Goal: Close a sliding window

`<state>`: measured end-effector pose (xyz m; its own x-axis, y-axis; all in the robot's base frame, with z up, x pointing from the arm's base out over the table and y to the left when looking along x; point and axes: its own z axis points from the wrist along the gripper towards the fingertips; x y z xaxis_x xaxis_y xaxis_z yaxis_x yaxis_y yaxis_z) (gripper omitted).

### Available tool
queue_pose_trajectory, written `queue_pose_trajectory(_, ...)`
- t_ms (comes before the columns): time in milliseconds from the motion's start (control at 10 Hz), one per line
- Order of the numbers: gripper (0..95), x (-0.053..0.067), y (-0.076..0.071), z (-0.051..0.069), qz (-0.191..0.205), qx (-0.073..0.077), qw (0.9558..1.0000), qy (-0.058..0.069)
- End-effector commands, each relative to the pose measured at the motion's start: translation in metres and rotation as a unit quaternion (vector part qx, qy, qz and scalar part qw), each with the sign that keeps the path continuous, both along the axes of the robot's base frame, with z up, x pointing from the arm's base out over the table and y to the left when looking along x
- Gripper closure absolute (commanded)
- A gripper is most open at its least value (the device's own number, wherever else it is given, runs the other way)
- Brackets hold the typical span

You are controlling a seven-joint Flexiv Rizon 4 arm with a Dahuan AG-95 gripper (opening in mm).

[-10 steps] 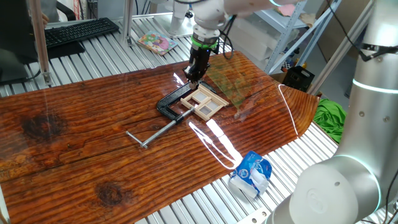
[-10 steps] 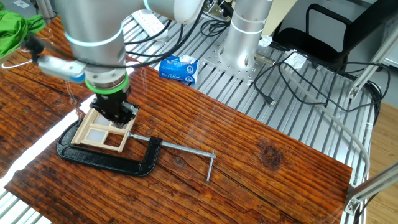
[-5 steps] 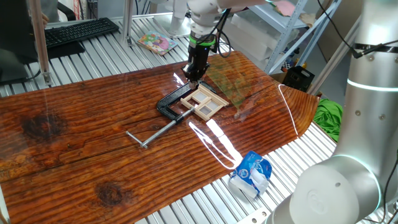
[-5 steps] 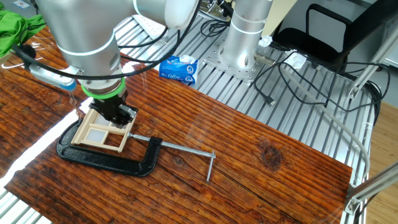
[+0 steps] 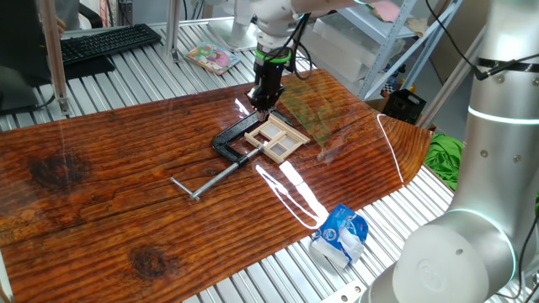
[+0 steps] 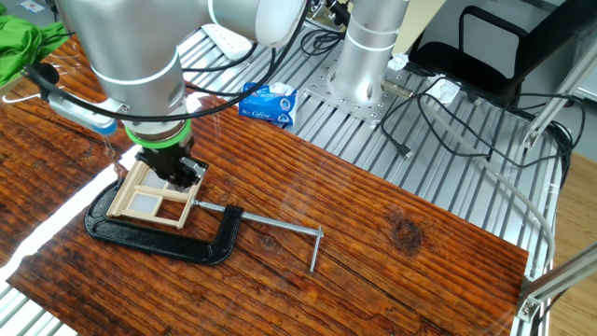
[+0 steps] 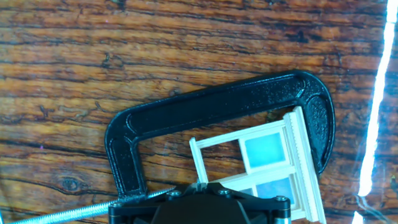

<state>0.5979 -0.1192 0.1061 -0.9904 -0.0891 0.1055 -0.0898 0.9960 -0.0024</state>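
Note:
The sliding window (image 5: 276, 136) is a small tan wooden frame with pale panes, lying flat on the wooden board. A black C-clamp (image 5: 226, 140) holds it. In the other fixed view the window (image 6: 149, 199) lies inside the clamp (image 6: 168, 240). My gripper (image 5: 259, 103) points down from high above the window, with its jaws together. From the other side, the gripper (image 6: 179, 174) hovers high above the frame. In the hand view the shut fingertips (image 7: 200, 185) appear over the end of a thin frame bar of the window (image 7: 261, 163). Nothing is held between them.
The clamp's long grey screw rod (image 5: 215, 177) runs out across the board to a crossbar (image 6: 315, 250). A blue and white tissue packet (image 5: 339, 236) lies off the board on the metal slats. There is a green cloth (image 5: 446, 160) at the right and a keyboard (image 5: 105, 42) at the far left.
The arm's upper links have shifted slightly. The gripper's tip stays high above the window, and the window and clamp have not visibly moved.

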Motion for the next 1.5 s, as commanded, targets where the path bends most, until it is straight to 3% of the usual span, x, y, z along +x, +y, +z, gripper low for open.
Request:
queue_pose_trajectory(100,95.0,0.000,0.000,0.000,-0.013,0.003,0.9999,0.010)
queue_pose_trajectory(500,95.0,0.000,0.000,0.000,-0.023,-0.003,0.9997,-0.002)
queue_pose_trajectory(700,95.0,0.000,0.000,0.000,-0.022,-0.003,0.9997,0.004)
queue_pose_trajectory(1000,95.0,0.000,0.000,0.000,-0.014,-0.004,0.9999,0.003)
queue_pose_trajectory(1200,95.0,0.005,-0.001,-0.007,-0.013,-0.003,0.9999,-0.001)
queue_pose_trajectory(1500,95.0,0.024,-0.011,-0.021,-0.005,0.000,1.0000,-0.003)
